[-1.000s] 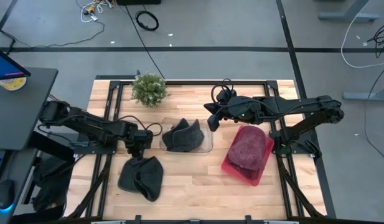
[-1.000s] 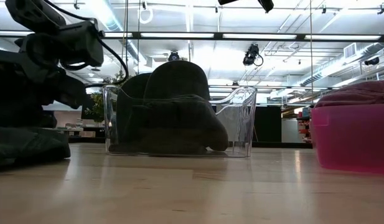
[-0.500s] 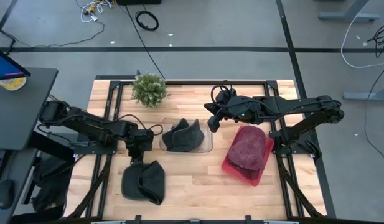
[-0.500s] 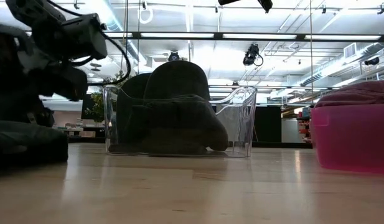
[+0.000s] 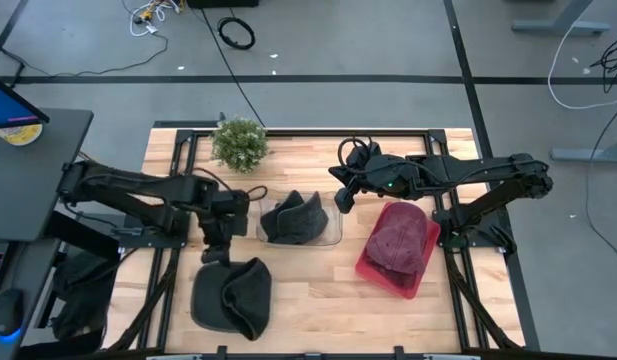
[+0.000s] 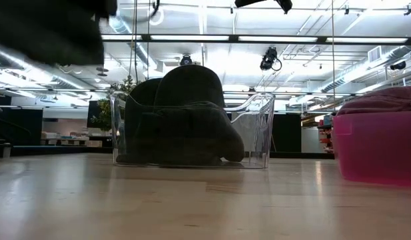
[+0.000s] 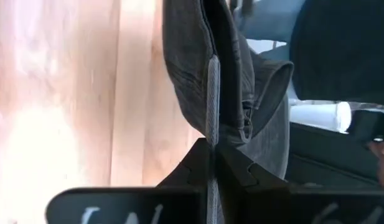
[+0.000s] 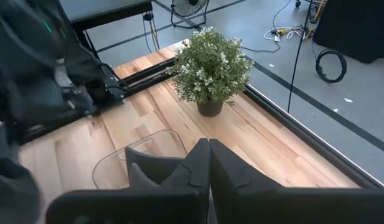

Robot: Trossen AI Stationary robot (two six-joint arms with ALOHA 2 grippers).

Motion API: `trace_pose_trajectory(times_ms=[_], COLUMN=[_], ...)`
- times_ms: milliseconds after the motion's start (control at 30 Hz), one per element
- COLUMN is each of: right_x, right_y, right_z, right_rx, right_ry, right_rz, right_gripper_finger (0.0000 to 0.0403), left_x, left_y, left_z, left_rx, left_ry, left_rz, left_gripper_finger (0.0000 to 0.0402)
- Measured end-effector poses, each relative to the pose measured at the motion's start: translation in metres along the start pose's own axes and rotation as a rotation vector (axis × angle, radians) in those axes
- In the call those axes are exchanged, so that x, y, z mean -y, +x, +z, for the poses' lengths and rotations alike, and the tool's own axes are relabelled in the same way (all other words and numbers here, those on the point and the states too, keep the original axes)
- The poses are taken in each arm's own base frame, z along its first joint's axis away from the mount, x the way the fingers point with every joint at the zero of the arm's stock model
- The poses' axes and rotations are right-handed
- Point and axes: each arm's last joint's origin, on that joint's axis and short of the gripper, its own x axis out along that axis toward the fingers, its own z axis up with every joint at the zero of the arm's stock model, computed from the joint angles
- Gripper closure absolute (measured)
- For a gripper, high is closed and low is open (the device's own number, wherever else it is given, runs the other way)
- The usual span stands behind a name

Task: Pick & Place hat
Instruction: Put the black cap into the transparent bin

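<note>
Three hats (image 5: 231,297), two bins (image 5: 333,238).

2 matte black jointed arms — looped black cables at the wrists — with angular black fingers (image 7: 241,177).

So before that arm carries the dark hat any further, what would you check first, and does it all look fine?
1. Left gripper shut on the dark hat: ok, fabric pinched between the fingers.
2. Hat lifted off the table: ok, the low view shows it up high.
3. Clear bin free: not ok, it already holds another dark hat.
4. Pink bin free: not ok, a maroon hat fills it.
5. Right gripper out of the way: cannot tell, it hovers by the clear bin.
</note>
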Motion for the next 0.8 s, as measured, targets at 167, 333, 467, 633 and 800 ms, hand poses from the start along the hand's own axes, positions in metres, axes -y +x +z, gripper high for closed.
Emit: trace_pose_trajectory(times_ms=[167,333,467,633,800], right_x=[0.0,0.0,0.0,0.0,0.004], right_y=[0.0,0.0,0.0,-0.001,-0.016], right_z=[0.0,0.0,0.0,0.001,0.013], right_rx=[-0.004,-0.005,-0.004,0.009,0.092], right_ry=[-0.028,-0.028,-0.028,-0.006,0.1], right_rz=[-0.002,-0.002,-0.002,0.004,0.049], right_gripper_finger=[0.0396,0.0396,0.0396,0.0396,0.0396], left_x=[0.045,0.085,0.11,0.126,0.125], left_y=[-0.051,-0.106,-0.145,-0.174,-0.176], left_z=[0.009,0.016,0.013,0.007,0.006], left_rx=[0.117,0.406,0.619,0.761,0.76], left_ry=[0.134,0.306,0.407,0.494,0.516], left_rz=[0.097,0.288,0.446,0.593,0.67], left_gripper_finger=[0.039,0.039,0.039,0.039,0.039])
